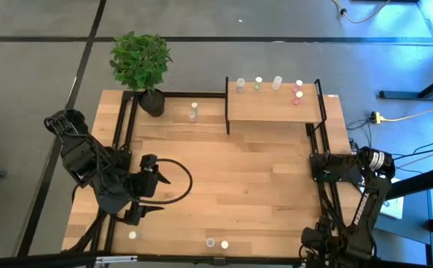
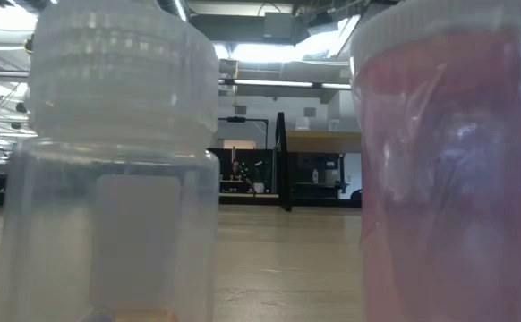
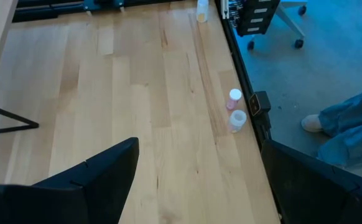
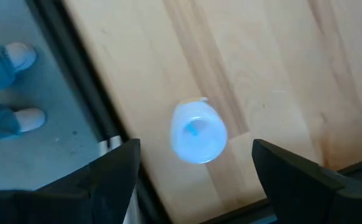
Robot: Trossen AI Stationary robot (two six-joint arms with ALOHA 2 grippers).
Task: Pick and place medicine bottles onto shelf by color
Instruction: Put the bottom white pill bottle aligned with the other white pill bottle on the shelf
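Wooden table [image 1: 239, 186], five medicine bottles [image 1: 277, 83] on shelf [image 1: 272, 110], both arms' fingers spread, empty.

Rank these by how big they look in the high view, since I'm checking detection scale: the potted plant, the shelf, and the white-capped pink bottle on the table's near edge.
Largest to smallest, as seen from above:
1. The shelf, the widest footprint.
2. The potted plant, its foliage clearly smaller than the shelf top.
3. The white-capped pink bottle, a tiny dot.

Two bottles crowd the low view, blurred and cut off.

The white-capped bottle [image 2: 108, 179] and pink bottle [image 2: 453, 170] run past the frame edges; from above, the shelf bottles [image 1: 276, 83] are too small to tell cap colours surely; the right fingers lie hidden there.
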